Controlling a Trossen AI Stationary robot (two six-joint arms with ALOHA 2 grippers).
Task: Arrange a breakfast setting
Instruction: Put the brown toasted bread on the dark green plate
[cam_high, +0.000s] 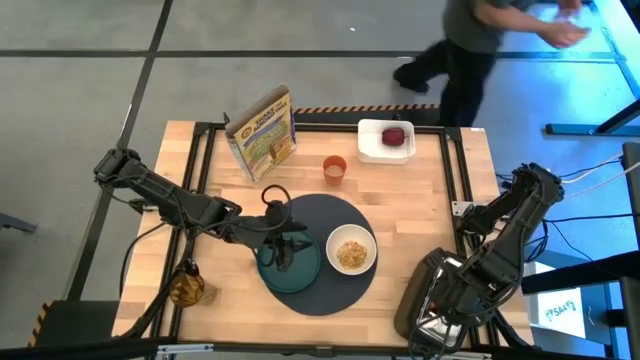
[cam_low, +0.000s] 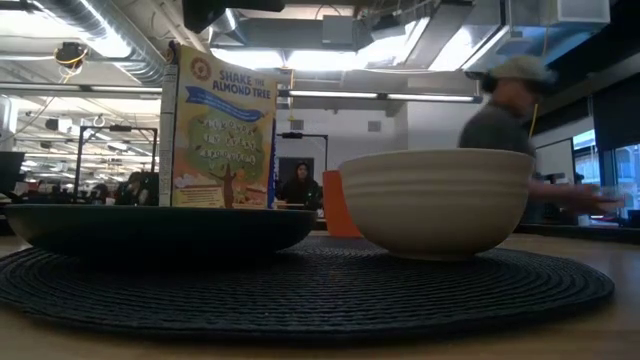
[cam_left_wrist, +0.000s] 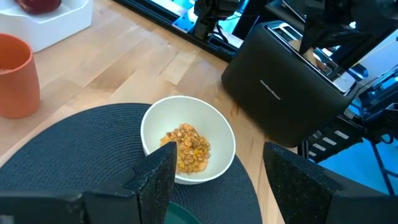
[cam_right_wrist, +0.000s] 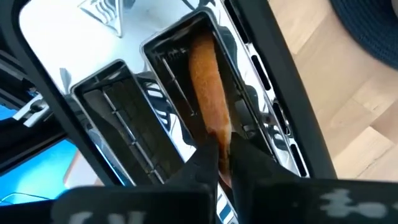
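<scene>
Pinching bread (cam_right_wrist: 208, 93) in toaster (cam_right_wrist: 155, 93), right tool (cam_right_wrist: 224, 158), wrist view only

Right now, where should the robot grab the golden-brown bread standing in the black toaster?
Pinch the golden-brown bread by its upper edge, coming straight down, one finger on each flat face. It stands on edge in the black toaster's narrow slot, so the walls block its sides. The right gripper pinches it there; the left gripper hovers open above the teal plate.
</scene>
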